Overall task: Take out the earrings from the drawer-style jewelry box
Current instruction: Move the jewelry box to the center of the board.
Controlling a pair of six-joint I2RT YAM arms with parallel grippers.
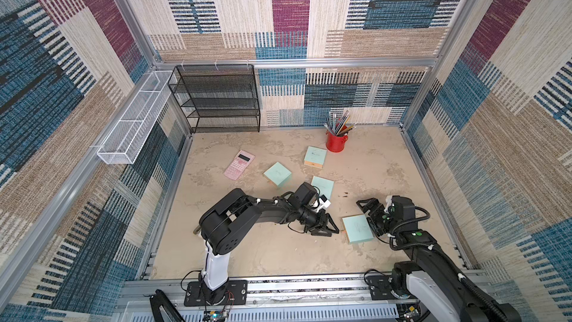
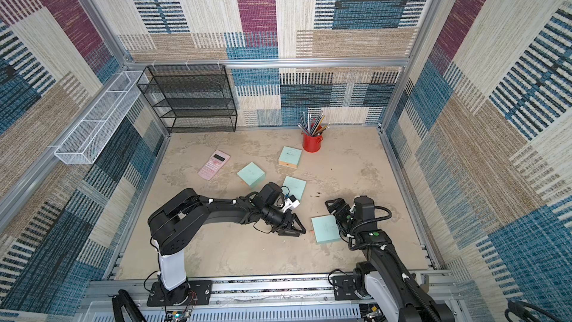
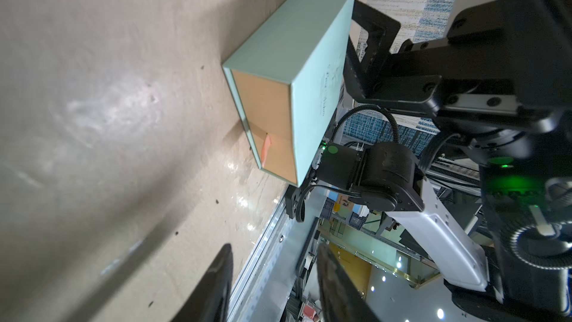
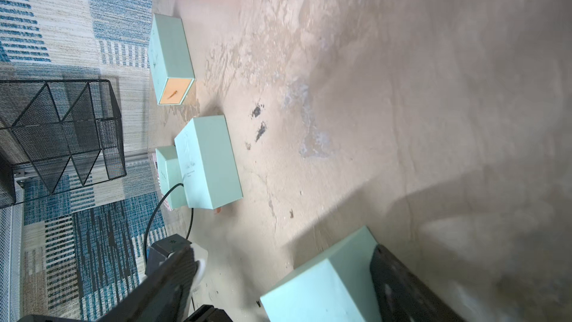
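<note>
Left wrist view: found near box point(image 3: 294, 41) flat on tabletop point(image 3: 108, 103), drawer point(image 3: 266, 109) shut, orange tab point(image 3: 266, 150) hanging on its front. Noted left hand point(image 3: 275, 249) just left of that front, set half-wide and empty, aimed at the tab; judged so set to suit a thin pull. Noted right hand point(image 4: 282, 248) spread wide, gripping nothing, one finger point(image 4: 402, 289) flat against the box's right side; judged placed as a stop, to pin the sleeve against a leftward pull. Saw no earrings anywhere; presumed inside a shut drawer. Counted three far boxes point(image 1: 315, 156), none in hand. Judged task barely begun: drawer first, then contents.
</note>
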